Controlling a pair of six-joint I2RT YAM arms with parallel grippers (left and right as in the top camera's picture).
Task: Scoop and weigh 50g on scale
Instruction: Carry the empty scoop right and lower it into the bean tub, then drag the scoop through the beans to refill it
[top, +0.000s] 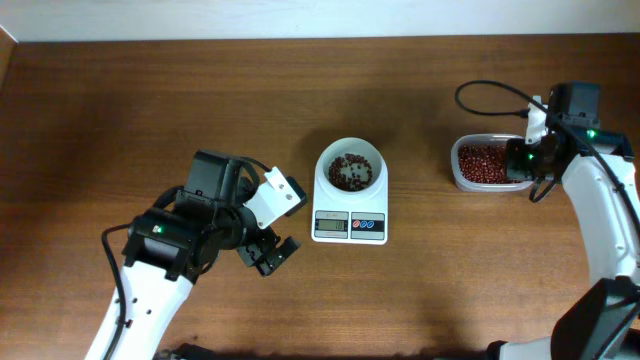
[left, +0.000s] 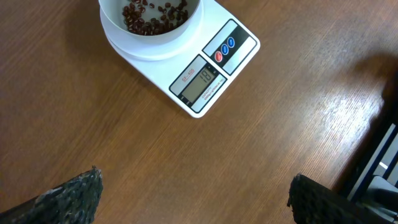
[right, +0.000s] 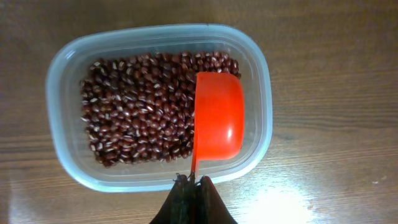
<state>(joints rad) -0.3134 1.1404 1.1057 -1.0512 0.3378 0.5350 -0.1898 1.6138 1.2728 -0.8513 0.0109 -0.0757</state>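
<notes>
The white scale (top: 349, 226) stands mid-table with a round bowl (top: 350, 150) on top, and some dark red-brown beans (top: 350, 172) lie in the bowl. In the left wrist view the scale (left: 211, 68) shows a lit display, with its beans (left: 155, 14) at the top edge. My left gripper (top: 272, 255) hovers open over bare wood left of the scale, nothing between its fingers (left: 74, 193). My right gripper (right: 194, 183) is shut on the thin handle of an orange scoop (right: 217, 115). The scoop is tipped on its side, empty, against the beans (right: 137, 118) in the clear container (right: 158, 34).
The clear container (top: 483, 162) sits right of the scale, with a strip of wood between them. The right arm and its black cable (top: 490, 95) stand along the table's right side. The left arm's white body fills the lower left.
</notes>
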